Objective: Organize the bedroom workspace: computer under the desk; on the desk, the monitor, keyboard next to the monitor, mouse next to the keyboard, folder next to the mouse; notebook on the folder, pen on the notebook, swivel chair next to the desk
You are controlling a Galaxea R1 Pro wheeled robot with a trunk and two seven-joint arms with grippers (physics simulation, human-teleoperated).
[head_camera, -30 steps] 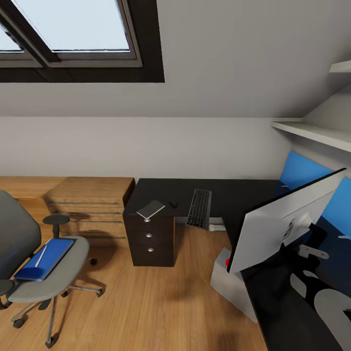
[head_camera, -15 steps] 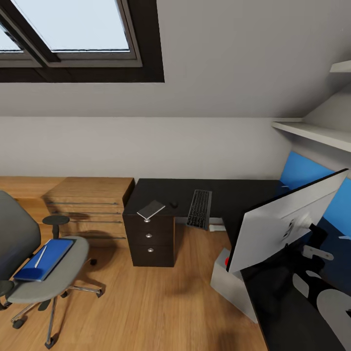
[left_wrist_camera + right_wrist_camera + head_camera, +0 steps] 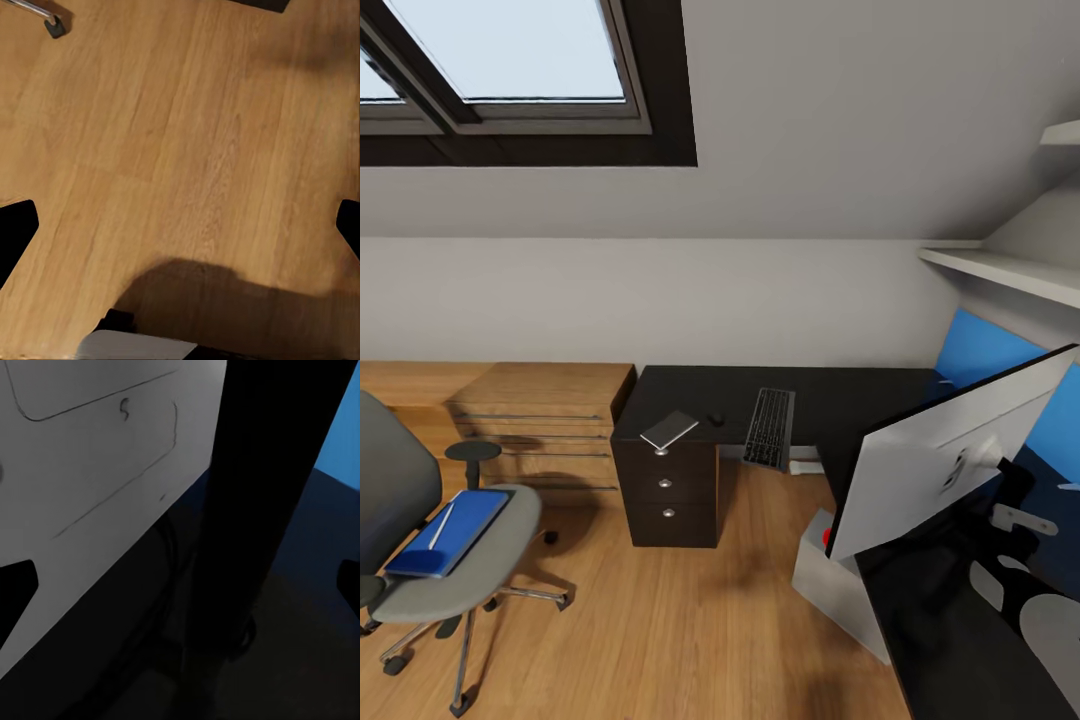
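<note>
A blue folder [image 3: 448,532] lies flat on the grey seat of a swivel chair [image 3: 455,560], with a thin white pen [image 3: 444,523] resting along its top. The chair stands on the wood floor [image 3: 660,630] at the head view's left, apart from the table [image 3: 820,400].

The table is L-shaped with a glossy black top. On its far arm, above a black three-drawer unit [image 3: 665,492], a small grey notebook [image 3: 670,429] lies flat. Just beside it sits a tiny black mouse [image 3: 716,418], and beyond the mouse a slim keyboard [image 3: 769,427] lies with its near end at the table's front edge. On the table's near arm, at the head view's right, a monitor [image 3: 945,460] stands tilted, showing its silver-white back. A light grey computer [image 3: 835,585] rests on the floor beneath that arm, partly tucked under the edge. A low wooden chest of drawers stands against the wall between chair and drawers. A skylight [image 3: 510,70] is set in the sloped ceiling, and white shelves [image 3: 1000,270] are fixed on the right-hand wall.

The left claw [image 3: 180,225] hangs over bare floor, its two dark fingertips at opposite edges of the wrist view, spread wide apart; a chair castor [image 3: 54,25] lies well ahead of it. The right claw [image 3: 180,585] is likewise spread wide, and just ahead of it are the monitor's pale back and what seems to be its dark stand [image 3: 262,510], though the view is dim.
</note>
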